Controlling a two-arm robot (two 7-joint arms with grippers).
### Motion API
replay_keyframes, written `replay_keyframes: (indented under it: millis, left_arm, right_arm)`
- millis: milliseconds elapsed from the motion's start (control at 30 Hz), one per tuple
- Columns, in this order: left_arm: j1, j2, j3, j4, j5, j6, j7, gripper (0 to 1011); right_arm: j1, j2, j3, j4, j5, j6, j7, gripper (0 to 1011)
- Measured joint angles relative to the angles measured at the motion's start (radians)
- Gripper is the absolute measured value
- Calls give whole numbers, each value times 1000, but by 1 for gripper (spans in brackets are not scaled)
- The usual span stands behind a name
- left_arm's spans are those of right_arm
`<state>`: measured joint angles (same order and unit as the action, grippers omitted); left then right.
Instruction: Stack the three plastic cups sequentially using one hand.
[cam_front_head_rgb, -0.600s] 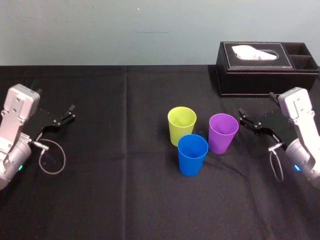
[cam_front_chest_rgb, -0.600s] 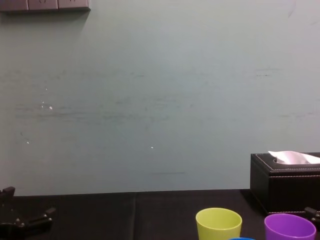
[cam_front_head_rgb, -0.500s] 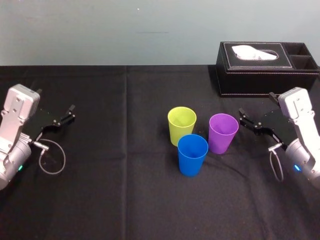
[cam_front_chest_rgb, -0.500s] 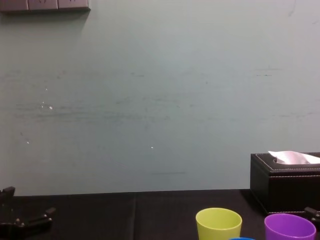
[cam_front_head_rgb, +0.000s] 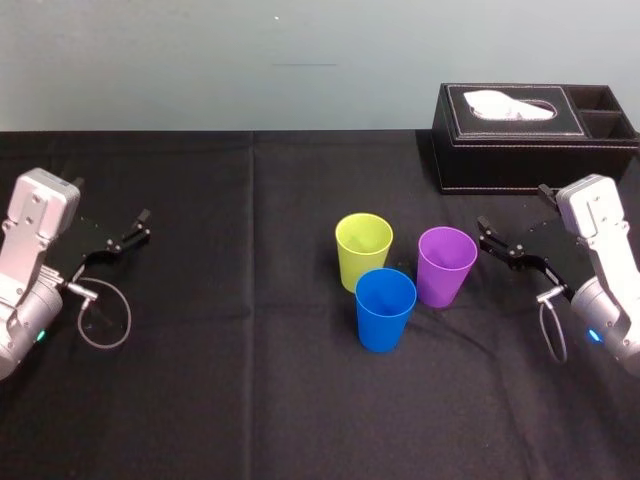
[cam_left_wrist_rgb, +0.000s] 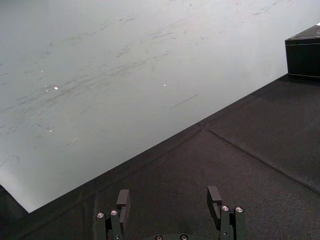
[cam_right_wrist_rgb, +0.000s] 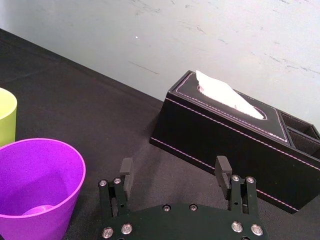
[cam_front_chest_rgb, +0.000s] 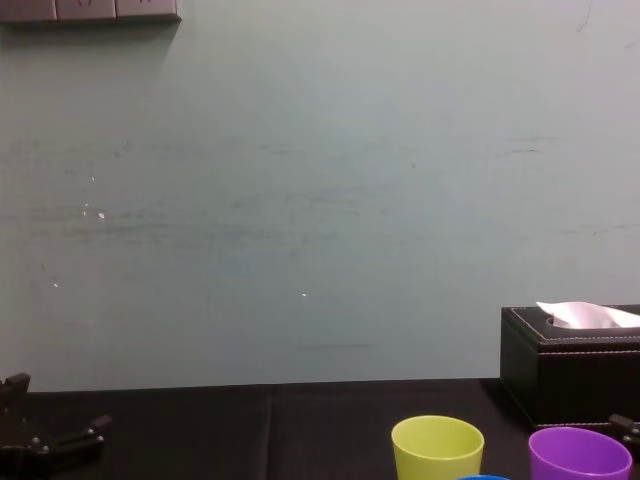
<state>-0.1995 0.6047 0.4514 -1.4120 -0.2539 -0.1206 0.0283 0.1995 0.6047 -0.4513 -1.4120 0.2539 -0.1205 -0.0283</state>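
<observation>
"How do my jaws stand?"

"Your right gripper (cam_front_head_rgb: 495, 240) has its jaws spread wide and empty. Just off their tips, apart from them, stands one purple cup (cam_front_head_rgb: 446, 265). Past it are one yellow-green cup (cam_front_head_rgb: 363, 250) and one blue cup (cam_front_head_rgb: 385, 308): three cups, upright, clustered, none stacked. One black tissue box (cam_front_head_rgb: 535, 140) sits beyond the jaws."

"And the left?"

"Your left gripper (cam_front_head_rgb: 125, 238) is also spread and empty, well apart from the cups."
</observation>
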Motion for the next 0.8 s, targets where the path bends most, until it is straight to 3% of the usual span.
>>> replay_keyframes:
  millis: [800]
  left_arm:
    - [0,0,0,0,0,0,0,1011]
  right_arm:
    - [0,0,0,0,0,0,0,1003]
